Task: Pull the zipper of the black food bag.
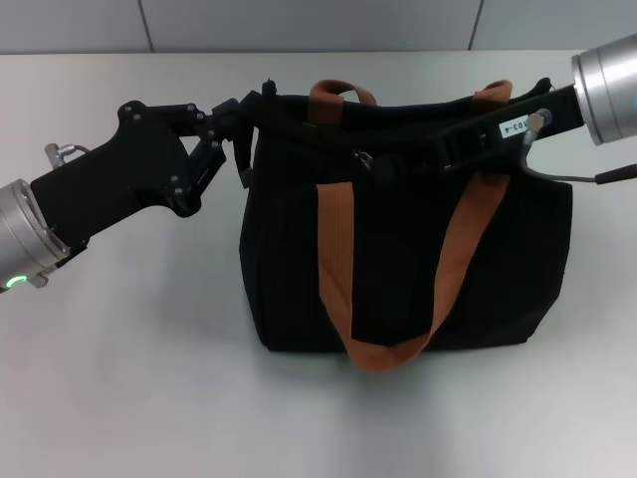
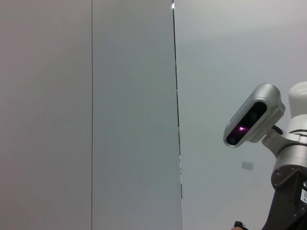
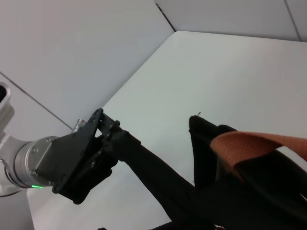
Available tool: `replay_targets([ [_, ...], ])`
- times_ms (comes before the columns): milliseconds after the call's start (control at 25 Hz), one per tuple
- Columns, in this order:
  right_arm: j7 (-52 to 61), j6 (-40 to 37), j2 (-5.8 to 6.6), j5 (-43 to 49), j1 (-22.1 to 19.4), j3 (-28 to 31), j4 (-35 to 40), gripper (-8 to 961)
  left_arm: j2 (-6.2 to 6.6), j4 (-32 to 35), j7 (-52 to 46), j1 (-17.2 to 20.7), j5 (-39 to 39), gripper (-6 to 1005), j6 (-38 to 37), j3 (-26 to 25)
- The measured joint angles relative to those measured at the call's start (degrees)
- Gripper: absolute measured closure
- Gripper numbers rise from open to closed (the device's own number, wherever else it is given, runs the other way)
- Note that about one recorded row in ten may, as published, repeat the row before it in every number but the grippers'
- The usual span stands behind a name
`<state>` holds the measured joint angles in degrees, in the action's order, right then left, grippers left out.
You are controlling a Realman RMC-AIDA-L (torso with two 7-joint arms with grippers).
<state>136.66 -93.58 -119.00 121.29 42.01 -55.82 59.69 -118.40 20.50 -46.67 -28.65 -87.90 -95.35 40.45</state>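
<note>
The black food bag (image 1: 408, 249) stands upright mid-table, its orange-brown strap handles (image 1: 333, 249) hanging down the front. My left gripper (image 1: 251, 108) is shut on the bag's top left corner and pulls the fabric taut; the right wrist view shows this left gripper (image 3: 117, 139) holding a stretched black strip of the bag (image 3: 240, 196). The zipper (image 1: 365, 158) is a small silver tab on the bag's top edge, near the middle. My right gripper (image 1: 450, 151) reaches in from the right, low over the top edge, a little to the right of the tab. Black on black hides its grasp.
A pale tabletop (image 1: 129, 378) surrounds the bag, with a grey panelled wall (image 1: 299, 25) behind it. A grey cable (image 1: 567, 177) hangs from the right wrist beside the bag's right end. The left wrist view shows the wall and the right arm with its wrist camera (image 2: 249, 117).
</note>
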Motion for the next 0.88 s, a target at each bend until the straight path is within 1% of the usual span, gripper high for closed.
replay_targets([
  [880, 4.67, -0.12, -0.44, 2.89, -5.71, -0.09, 9.16, 956, -0.08, 0.00, 0.20, 0.51, 0.02, 983, -0.11, -0.10],
])
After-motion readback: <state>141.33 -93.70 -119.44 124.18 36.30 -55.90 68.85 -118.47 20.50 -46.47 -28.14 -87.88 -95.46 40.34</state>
